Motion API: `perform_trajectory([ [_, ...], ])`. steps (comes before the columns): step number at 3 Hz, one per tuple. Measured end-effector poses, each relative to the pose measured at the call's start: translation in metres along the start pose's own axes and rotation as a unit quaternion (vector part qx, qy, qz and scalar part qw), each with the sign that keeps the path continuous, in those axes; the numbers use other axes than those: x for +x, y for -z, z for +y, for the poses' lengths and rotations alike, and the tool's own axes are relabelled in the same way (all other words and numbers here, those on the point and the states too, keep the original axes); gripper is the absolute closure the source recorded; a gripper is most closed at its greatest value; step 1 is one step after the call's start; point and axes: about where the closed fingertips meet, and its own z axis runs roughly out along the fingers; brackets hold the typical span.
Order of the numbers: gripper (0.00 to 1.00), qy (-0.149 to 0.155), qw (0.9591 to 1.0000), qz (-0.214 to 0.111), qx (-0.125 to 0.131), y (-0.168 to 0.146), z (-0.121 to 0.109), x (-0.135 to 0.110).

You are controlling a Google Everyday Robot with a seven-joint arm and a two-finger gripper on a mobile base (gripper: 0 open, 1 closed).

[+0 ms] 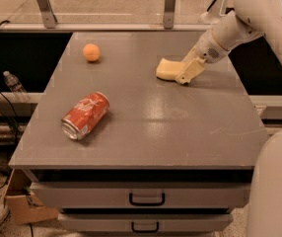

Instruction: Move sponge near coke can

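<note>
Sponge (166, 69) lay flat on the far right part of the table (180, 132), its right end touching the gripper (189, 72). The gripper sat low at that end, close to the tabletop; whether it was open or already clamped on the sponge could not be told. The arm (239, 23) extended in from the upper right.

Coke can (85, 115) lay on its side at near left, well apart from the sponge. Orange ball (91, 52) sat far left, apart from both.

Likely risks:
- With contact only at the sponge's end, the soft block could squash and slip out, or drag.
- The can could roll if nudged on arrival, since it was on its side.
- A path swung too far back could knock the ball.
</note>
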Motion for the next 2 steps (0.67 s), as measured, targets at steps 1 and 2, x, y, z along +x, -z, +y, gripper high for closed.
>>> perform_trajectory([
  [1, 1.00, 0.000, 1.0000, 0.000, 0.000, 0.000, 0.000, 0.000],
  [2, 1.00, 0.048, 0.9988, 0.000, 0.009, 0.017, -0.002, -0.009],
])
